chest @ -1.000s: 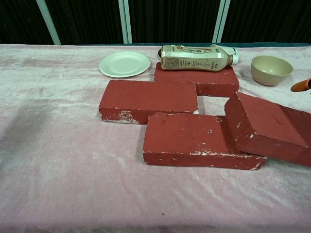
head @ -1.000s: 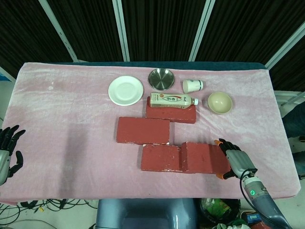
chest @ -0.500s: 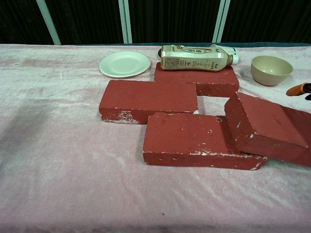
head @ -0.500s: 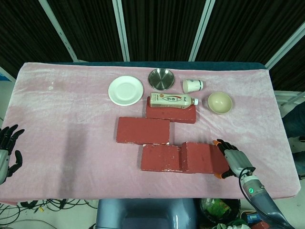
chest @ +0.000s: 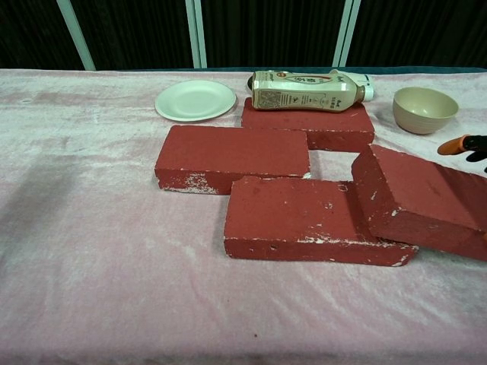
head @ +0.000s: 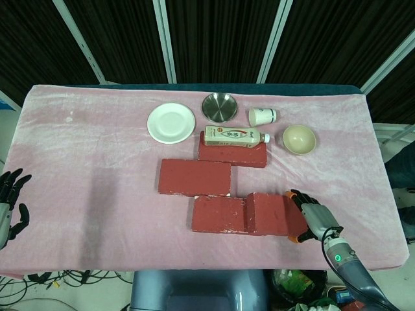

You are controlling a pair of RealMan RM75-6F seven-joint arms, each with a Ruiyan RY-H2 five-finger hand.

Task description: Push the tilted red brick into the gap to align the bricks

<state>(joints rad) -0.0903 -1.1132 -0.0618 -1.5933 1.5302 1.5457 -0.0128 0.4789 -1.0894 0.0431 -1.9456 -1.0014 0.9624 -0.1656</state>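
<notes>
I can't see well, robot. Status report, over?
Right hand against tilted red brick. Left hand idle, open. Brick leans on flat red brick; gap unfilled.

Pink-clothed table point(head: 97, 194), dark slatted wall point(head: 214, 39)

Pink-clothed table point(head: 91, 162) under bricks point(head: 194, 177), plate point(head: 171, 122), bowl point(head: 299, 139).

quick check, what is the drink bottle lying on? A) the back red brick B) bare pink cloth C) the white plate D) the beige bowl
A: the bottle lies on its side along the top of the back red brick, with the white plate off to its left and the beige bowl to its right.
</notes>
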